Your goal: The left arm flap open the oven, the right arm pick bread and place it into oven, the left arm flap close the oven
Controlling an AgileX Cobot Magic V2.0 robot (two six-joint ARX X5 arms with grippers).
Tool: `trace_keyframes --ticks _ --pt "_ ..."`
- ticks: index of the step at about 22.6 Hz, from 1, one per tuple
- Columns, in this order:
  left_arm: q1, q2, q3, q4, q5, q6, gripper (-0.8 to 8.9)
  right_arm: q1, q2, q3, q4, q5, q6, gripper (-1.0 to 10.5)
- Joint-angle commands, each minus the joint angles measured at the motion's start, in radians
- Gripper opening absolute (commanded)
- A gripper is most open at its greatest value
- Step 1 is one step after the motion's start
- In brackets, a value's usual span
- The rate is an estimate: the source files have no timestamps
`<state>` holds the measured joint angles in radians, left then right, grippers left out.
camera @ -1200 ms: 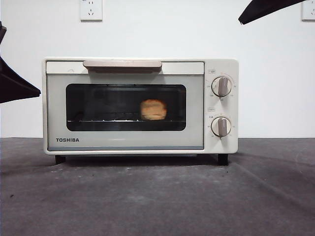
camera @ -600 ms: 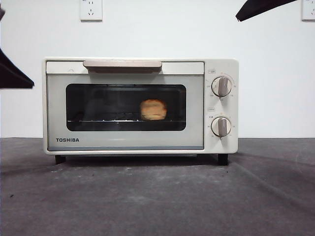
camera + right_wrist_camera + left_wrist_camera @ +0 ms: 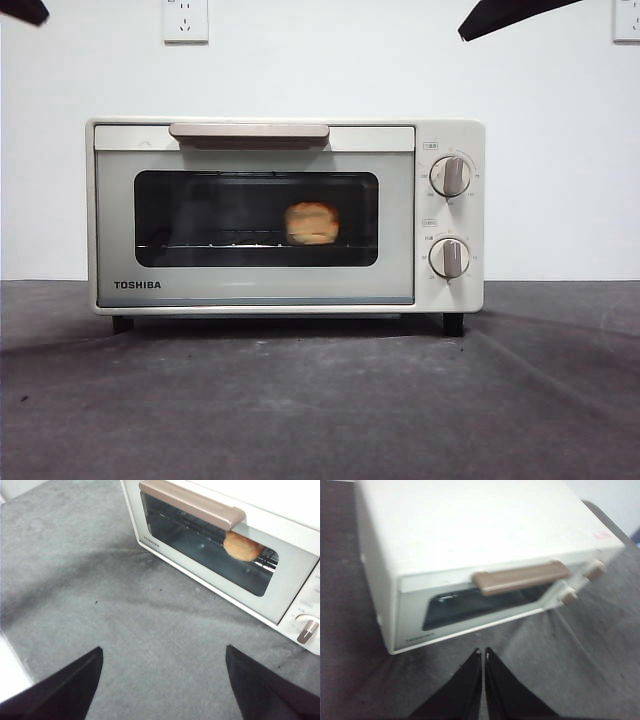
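The cream-white TOSHIBA oven (image 3: 285, 215) stands on the grey table with its door shut. It also shows in the left wrist view (image 3: 470, 555) and the right wrist view (image 3: 240, 540). The golden bread (image 3: 312, 223) lies on the rack inside, seen through the dark glass, and shows in the right wrist view (image 3: 242, 547). My left gripper (image 3: 483, 652) is shut and empty, raised above and in front of the oven; it shows as a black tip at the top left (image 3: 22, 10). My right gripper (image 3: 162, 655) is open and empty, high at the top right (image 3: 510, 15).
The oven's beige bar handle (image 3: 248, 131) runs along the door's top, and two round knobs (image 3: 450, 175) sit on its right panel. Grey table surface (image 3: 320, 400) stretches before the oven. Wall sockets (image 3: 185, 18) sit on the white wall behind.
The left arm has risen from the left edge at oven height to the top left corner. The right arm's tip has shifted slightly left. Oven and bread have not moved.
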<state>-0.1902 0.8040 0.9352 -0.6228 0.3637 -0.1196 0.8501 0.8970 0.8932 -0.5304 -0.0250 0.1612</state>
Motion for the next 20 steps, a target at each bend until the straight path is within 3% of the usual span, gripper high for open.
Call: trace_keyframes --ticks 1,6,12,14,17,20 --pt "-0.028 -0.024 0.03 -0.024 -0.006 0.033 0.17 0.01 0.012 0.007 0.021 0.002 0.008 3.9" --pt "-0.047 -0.059 0.03 -0.122 -0.006 0.06 0.17 0.01 0.012 0.007 0.022 0.003 0.01 3.9" --pt "-0.047 -0.06 0.03 -0.119 -0.006 0.059 0.18 0.01 0.012 0.007 0.022 0.003 0.01 3.9" --pt "-0.047 -0.06 0.03 -0.118 -0.006 0.059 0.19 0.01 0.012 0.007 0.022 0.003 0.01 3.0" --pt "-0.047 -0.06 0.03 -0.118 -0.006 0.059 0.19 0.01 0.012 0.007 0.022 0.015 0.009 0.3" --pt "-0.047 -0.06 0.03 -0.117 -0.006 0.059 0.19 0.01 0.012 0.007 0.022 0.064 0.01 0.1"
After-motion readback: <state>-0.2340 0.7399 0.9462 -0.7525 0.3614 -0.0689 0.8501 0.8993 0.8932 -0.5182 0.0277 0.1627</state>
